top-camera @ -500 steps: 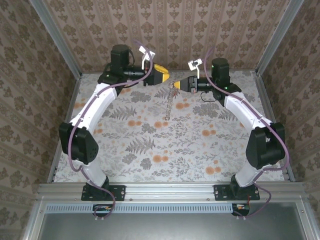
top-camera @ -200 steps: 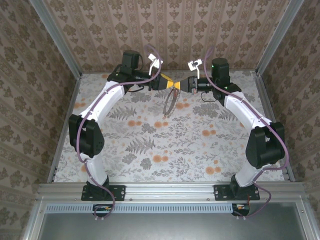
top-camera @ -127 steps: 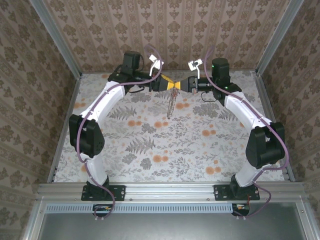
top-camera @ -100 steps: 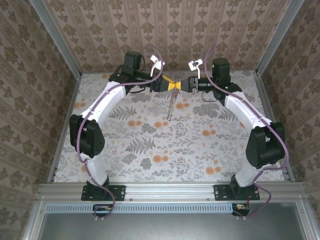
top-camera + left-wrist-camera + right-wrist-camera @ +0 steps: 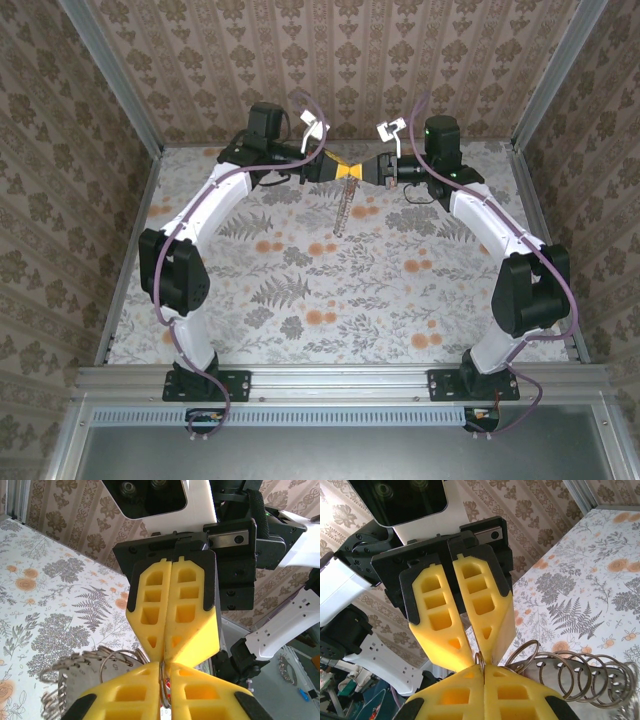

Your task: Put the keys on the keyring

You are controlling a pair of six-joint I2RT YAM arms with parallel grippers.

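My two grippers meet tip to tip above the far middle of the table, left gripper (image 5: 341, 170) and right gripper (image 5: 361, 170). In the left wrist view my left gripper (image 5: 164, 667) is shut on a thin metal ring of the keyring (image 5: 163, 687), with a tiny red piece, the keys (image 5: 169, 684), just behind the ring. In the right wrist view my right gripper (image 5: 483, 669) is shut on the same ring of the keyring (image 5: 480, 661). The rest of the keyring (image 5: 342, 210) hangs down as a chain of metal rings with grey holed metal plates.
The flower and fern printed table cloth (image 5: 330, 290) lies below. Patterned walls and metal posts (image 5: 110, 80) close in the back and sides. The arm bases sit on the rail (image 5: 340, 385) at the near edge.
My left gripper moved in to the right gripper and closed on the ring. The hanging chain, spread into a loop a second ago, now hangs narrow and straight.
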